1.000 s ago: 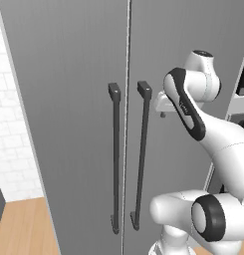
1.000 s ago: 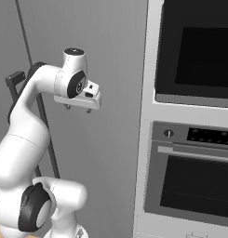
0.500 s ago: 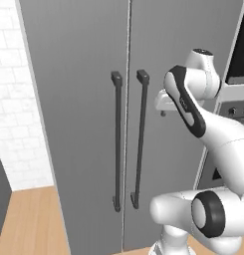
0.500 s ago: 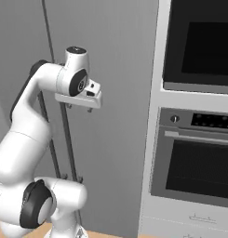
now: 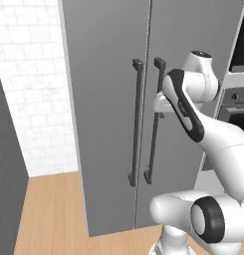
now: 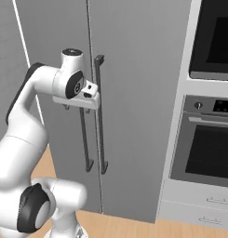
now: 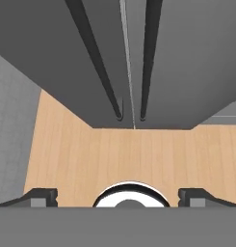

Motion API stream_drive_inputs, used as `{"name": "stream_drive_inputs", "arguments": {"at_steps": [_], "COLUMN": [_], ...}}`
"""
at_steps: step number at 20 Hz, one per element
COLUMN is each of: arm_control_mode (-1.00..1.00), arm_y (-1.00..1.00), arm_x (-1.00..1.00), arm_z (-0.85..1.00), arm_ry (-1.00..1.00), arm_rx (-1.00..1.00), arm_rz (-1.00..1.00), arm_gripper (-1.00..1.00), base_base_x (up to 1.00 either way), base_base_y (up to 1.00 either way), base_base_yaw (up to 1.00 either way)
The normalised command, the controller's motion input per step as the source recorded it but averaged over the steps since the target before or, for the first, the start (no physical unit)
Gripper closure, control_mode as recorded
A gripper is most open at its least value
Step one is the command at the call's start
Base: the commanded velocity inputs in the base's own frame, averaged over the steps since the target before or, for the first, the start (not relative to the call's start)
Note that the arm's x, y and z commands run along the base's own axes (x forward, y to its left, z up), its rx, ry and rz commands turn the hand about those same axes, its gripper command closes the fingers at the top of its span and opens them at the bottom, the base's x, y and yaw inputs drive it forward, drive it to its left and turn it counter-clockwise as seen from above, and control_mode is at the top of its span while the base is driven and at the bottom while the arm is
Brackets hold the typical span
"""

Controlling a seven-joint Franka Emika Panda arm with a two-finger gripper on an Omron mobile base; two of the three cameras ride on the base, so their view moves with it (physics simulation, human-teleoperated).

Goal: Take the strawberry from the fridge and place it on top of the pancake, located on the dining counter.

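Observation:
The fridge (image 5: 103,99) (image 6: 134,83) is a tall grey cabinet, and both of its doors are closed. Two dark vertical bar handles (image 5: 136,124) (image 6: 100,116) flank the centre seam. My gripper (image 6: 80,109) (image 5: 162,113) hangs a short way in front of these handles at mid height and points down. It is open, with nothing between the fingertips (image 7: 40,197). The hand view looks down the doors (image 7: 57,53) to the handles' lower ends and the floor. The strawberry, the pancake and the dining counter are out of view.
A black-fronted wall oven (image 6: 213,42) with a second oven (image 6: 206,151) below stands right of the fridge. A white tiled wall (image 5: 29,99) and a dark panel (image 5: 6,174) lie to its left. Light wooden floor (image 5: 54,209) runs in front.
The whole picture has slid to the right in both base views, so the base has moved. The arm keeps its pose and the gripper stays open.

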Motion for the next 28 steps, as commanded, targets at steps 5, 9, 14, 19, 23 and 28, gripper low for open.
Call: {"name": "stream_drive_inputs", "arguments": {"at_steps": [5,9,14,19,23,28], "arm_control_mode": [1.00,1.00,1.00,1.00,1.00,1.00], "arm_y": [0.00,0.00,0.00,0.00,0.00,0.00], "arm_x": [0.00,0.00,0.00,0.00,0.00,0.00], "arm_z": [0.00,0.00,0.00,0.00,0.00,0.00], "arm_ry": [0.00,0.00,0.00,0.00,0.00,0.00], "arm_rx": [0.00,0.00,0.00,0.00,0.00,0.00], "arm_rz": [0.00,0.00,0.00,0.00,0.00,0.00], "arm_gripper": [-1.00,-1.00,-1.00,-1.00,-1.00,-1.00], "base_base_x": [-0.11,0.00,-0.04,-0.21,-0.16,-0.17], "base_base_y": [-0.13,0.12,0.00,0.00,0.00,0.00], "base_base_yaw": [0.00,0.00,0.00,0.00,0.00,0.00]}}
